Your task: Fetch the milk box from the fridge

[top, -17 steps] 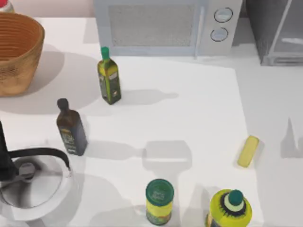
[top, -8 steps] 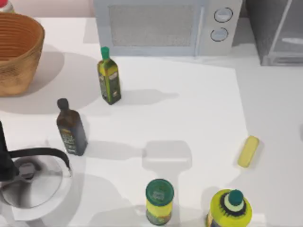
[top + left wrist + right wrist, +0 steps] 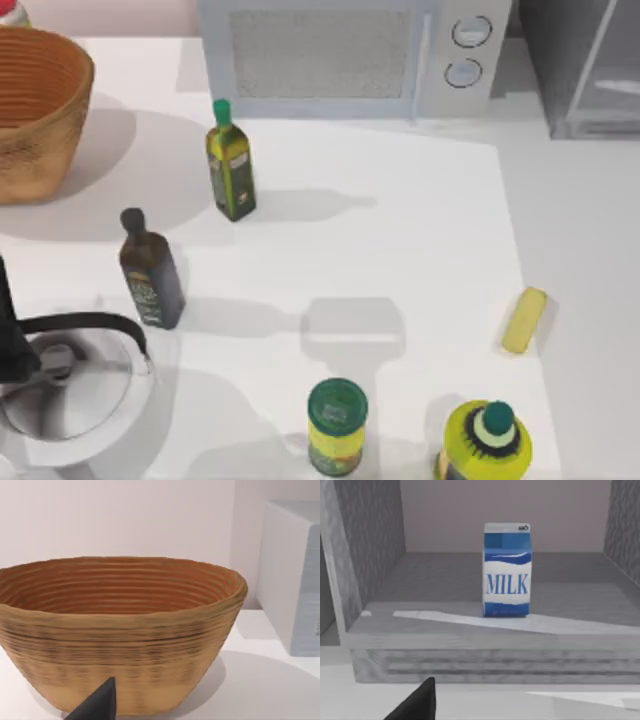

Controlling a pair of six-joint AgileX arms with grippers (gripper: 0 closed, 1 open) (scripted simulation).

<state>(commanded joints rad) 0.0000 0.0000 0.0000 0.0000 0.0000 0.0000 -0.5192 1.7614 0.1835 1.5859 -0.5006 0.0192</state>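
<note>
The milk box (image 3: 506,570), a small blue and white carton marked MILK, stands upright on the floor of the fridge (image 3: 375,550), whose front stands open in the right wrist view. One dark fingertip (image 3: 421,702) of my right gripper pokes in at the near edge, short of the fridge's front ledge and well apart from the carton. From above, the dark grey fridge (image 3: 585,60) sits at the back right corner of the table. My left arm (image 3: 8,330) is parked at the table's left edge, its fingertip (image 3: 100,704) facing a woven basket (image 3: 120,625).
A white microwave (image 3: 350,55) stands at the back, left of the fridge. The basket (image 3: 35,105) is at the back left. Two dark oil bottles (image 3: 231,165) (image 3: 150,270), a green-lidded can (image 3: 337,425), a yellow bottle (image 3: 487,440) and a pale yellow block (image 3: 524,320) stand on the table.
A grey shadow near the table's right edge has slid off to the right and is gone. The bottles, can and block have not moved.
</note>
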